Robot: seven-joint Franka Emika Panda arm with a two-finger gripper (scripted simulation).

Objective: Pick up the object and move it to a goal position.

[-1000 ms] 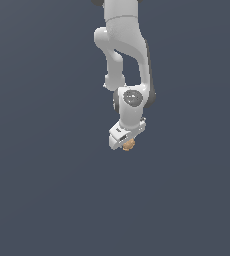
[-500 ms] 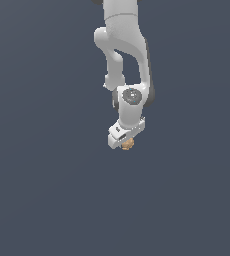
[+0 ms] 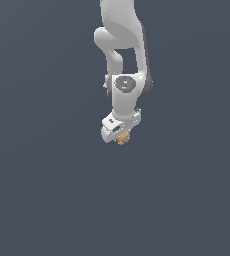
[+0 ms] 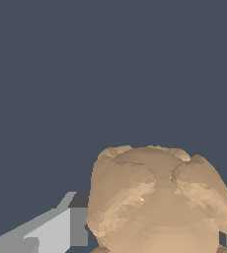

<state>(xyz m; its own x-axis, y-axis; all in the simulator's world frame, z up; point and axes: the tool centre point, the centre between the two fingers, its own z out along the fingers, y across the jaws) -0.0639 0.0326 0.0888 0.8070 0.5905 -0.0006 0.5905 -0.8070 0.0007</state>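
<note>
Holding: the object [image 3: 123, 138], a lumpy tan lump, sits gripped in my jaws [image 3: 121, 136] at the low end of my arm [image 3: 122, 60].
Change: against the picture half a second back, the lump and my arm have moved up and a little to the left.
Hidden: in the exterior view my white hand covers most of the lump; in the wrist view the object [image 4: 157, 200] fills the near field and is cut off by the frame edge.
Room: plain dark grey all round, with open space on every side.

Object [image 4: 157, 202]: tan, matt, rough lumpy faceted surface. Gripper [image 3: 118, 136]: smooth white plastic-like shell, faint sheen. Arm [image 3: 124, 60]: same finish.
</note>
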